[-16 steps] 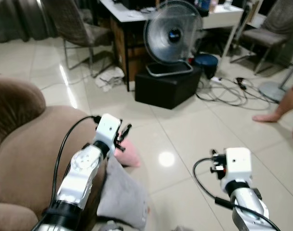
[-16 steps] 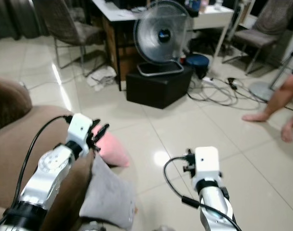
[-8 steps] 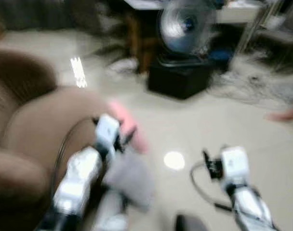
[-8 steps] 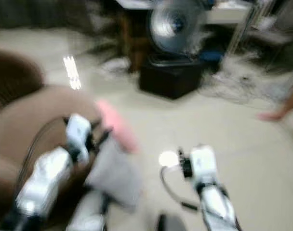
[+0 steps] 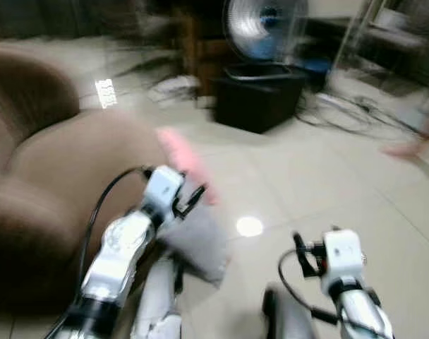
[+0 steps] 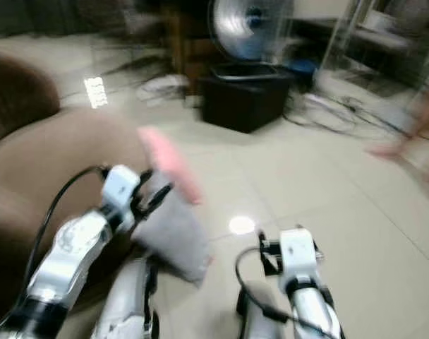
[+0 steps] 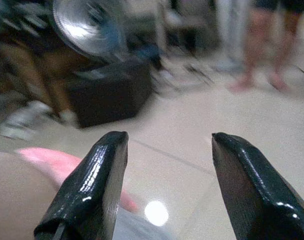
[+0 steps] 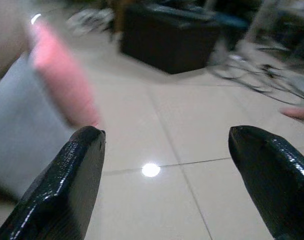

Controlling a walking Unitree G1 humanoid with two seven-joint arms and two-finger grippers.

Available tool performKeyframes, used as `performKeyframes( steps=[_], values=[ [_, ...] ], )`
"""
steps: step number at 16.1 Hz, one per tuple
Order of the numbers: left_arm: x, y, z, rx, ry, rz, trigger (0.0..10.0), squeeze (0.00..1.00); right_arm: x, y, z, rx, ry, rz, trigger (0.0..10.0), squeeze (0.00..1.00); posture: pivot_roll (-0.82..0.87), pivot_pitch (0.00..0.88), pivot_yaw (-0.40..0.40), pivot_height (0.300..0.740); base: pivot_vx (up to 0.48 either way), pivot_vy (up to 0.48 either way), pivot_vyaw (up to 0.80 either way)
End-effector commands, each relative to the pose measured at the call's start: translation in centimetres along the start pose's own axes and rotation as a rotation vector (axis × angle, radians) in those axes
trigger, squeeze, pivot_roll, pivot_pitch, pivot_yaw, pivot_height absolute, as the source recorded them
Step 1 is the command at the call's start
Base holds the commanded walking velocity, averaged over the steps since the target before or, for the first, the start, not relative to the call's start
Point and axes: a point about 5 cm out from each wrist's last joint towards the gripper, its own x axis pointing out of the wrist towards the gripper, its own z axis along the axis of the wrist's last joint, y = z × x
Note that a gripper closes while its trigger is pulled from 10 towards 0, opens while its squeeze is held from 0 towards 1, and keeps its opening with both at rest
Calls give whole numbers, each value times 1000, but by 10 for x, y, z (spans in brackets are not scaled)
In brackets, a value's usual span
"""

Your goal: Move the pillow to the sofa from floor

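A pink pillow (image 5: pixel 183 161) leans against the side of the brown sofa (image 5: pixel 52 176), with a grey pillow (image 5: pixel 197 240) just below it on the floor. My left gripper (image 5: pixel 193 198) is raised beside the sofa arm, higher than the two pillows; its black fingers (image 7: pixel 92 185) stand open with nothing between them, and the pink pillow (image 7: pixel 57 165) lies well below and ahead of them, off to the left. My right gripper (image 5: pixel 303 251) hovers low over the tiled floor to the right of the pillows, open and empty. The pink pillow (image 8: pixel 59 80) and the grey pillow (image 8: pixel 17 130) sit off to its side.
A black box (image 5: pixel 260 95) carrying a standing fan (image 5: pixel 264 25) sits ahead on the floor, with cables (image 5: pixel 355 113) trailing to its right. A person's bare legs (image 7: pixel 264 45) stand at the far right. Pale tiles (image 5: pixel 320 176) stretch between me and the box. All views are blurred.
The whole picture has shifted and blurred, so the camera has moved. The sofa now takes up more of the left side. Both grippers stay open.
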Motion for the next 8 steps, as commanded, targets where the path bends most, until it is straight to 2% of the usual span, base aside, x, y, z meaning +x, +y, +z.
performKeyframes(
  steps=[1, 6, 8],
  values=[
    [-4, -2, -12, -8, 55, -5, 10000, 0, 1, -1, 1, -3, -8, -10, 10000, 0, -9, 16, -17, 575, 382, 0, 0],
    [-2, -1, -14, 0, 69, 0, 10000, 0, 1, 1, 3, 16, -15, -1, 10000, 0, -9, 13, -18, 575, 413, 0, 0],
    [-3, -1, -15, 1, 71, 3, 10000, 0, 1, 1, 2, 17, -13, -1, 10000, 0, -9, 6, -19, 575, 429, 0, -584]
  ],
)
